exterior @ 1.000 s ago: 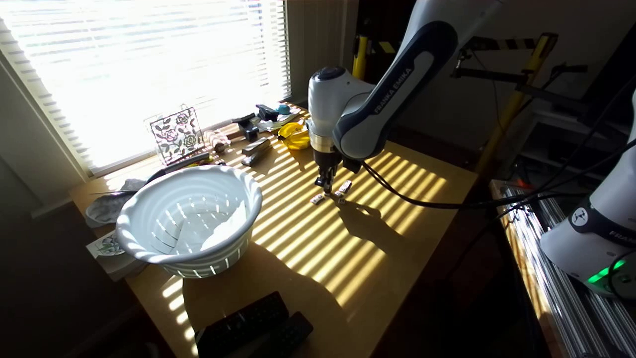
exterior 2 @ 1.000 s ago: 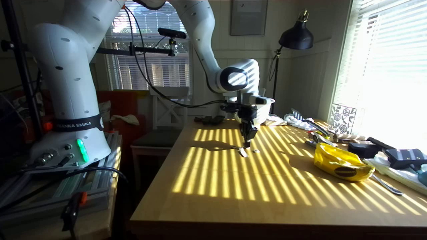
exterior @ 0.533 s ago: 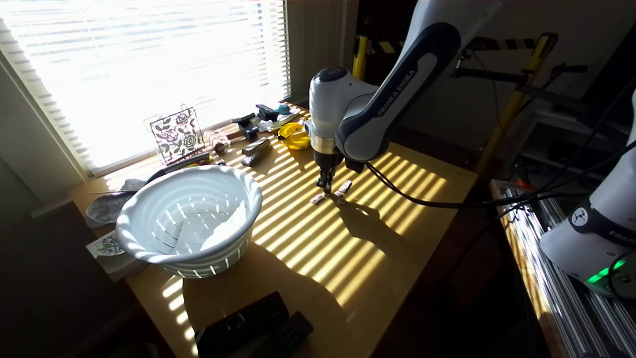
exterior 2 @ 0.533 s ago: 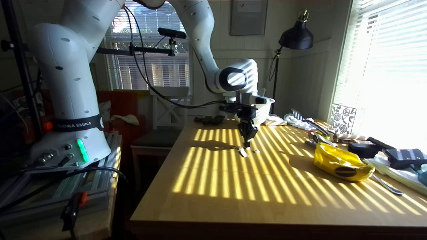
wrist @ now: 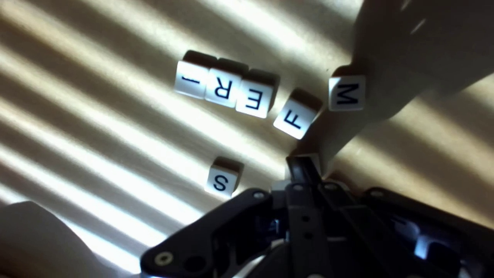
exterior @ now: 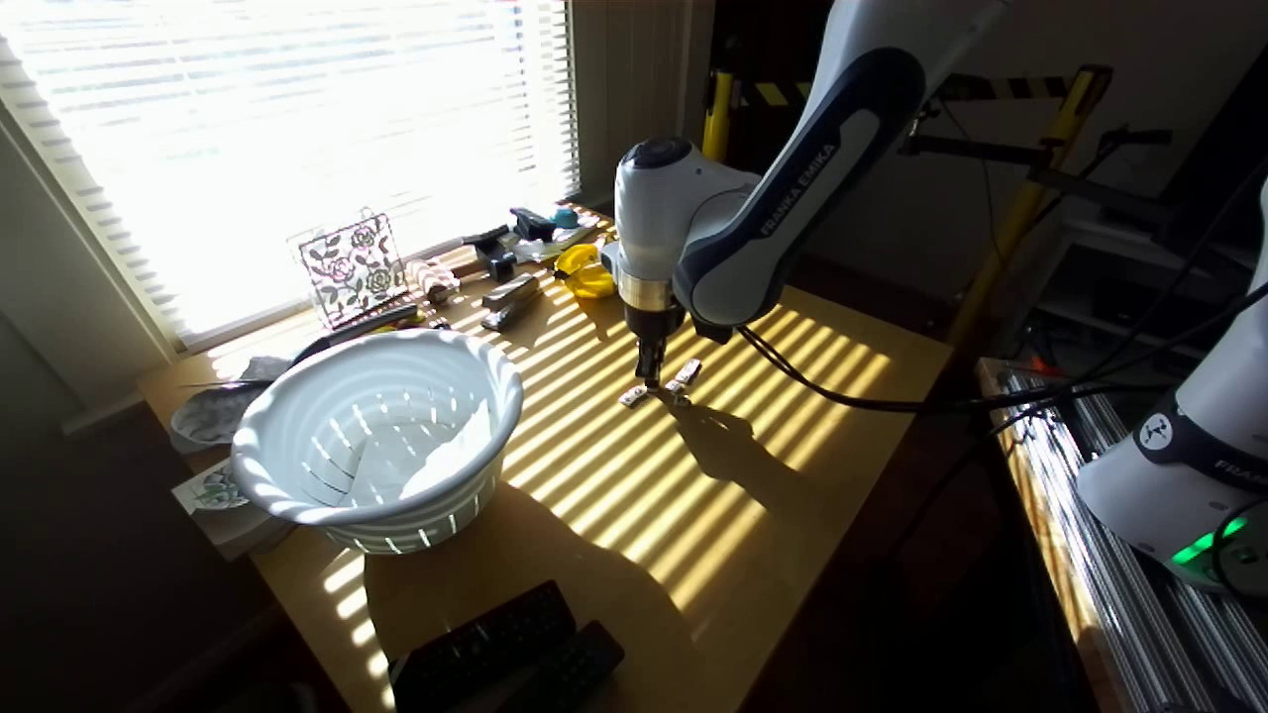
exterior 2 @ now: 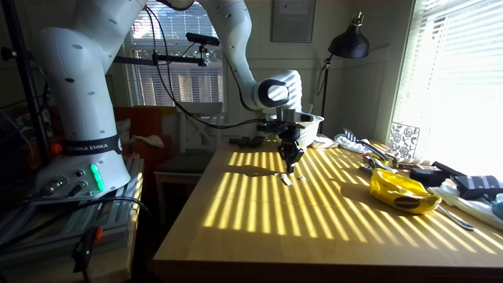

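White tiles I-R-E point(wrist: 223, 88) alone sat in line, upper ctr of wrist view, w/ F point(wrist: 295, 119), M point(wrist: 347, 93) & S point(wrist: 221, 180) left loose, and your gripper point(wrist: 312, 174), fingers closed, was over a half-hidden tile point(wrist: 315, 160) just below ctr.

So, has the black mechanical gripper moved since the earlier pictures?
Yes: the gripper turned slightly, but stayed in about the same place.

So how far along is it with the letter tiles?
Looks done: tile R and tile E sit together in a row of three. In hand: shut fingers at a partly hidden tile, can't tell if touching. Perhaps left: tile F and tile S, lying apart.
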### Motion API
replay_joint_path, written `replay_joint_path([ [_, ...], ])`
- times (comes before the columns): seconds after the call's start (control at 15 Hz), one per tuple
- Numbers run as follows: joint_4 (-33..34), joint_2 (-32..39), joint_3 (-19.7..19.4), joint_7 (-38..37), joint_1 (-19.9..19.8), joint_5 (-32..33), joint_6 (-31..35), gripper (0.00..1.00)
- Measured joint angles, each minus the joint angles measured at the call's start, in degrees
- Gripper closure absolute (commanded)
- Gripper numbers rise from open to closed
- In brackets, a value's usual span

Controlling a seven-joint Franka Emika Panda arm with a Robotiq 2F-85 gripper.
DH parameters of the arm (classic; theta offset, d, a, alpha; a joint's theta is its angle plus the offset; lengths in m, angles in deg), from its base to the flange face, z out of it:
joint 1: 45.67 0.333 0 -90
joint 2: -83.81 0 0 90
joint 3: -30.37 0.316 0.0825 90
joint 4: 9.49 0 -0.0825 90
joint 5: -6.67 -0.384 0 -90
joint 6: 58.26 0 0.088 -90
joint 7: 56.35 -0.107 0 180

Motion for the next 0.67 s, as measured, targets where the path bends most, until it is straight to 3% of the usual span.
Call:
replay_joint_path([
  [0.67,-0.1,0.0,0.1,2.0,0.2,4.0,0.1,0.99],
])
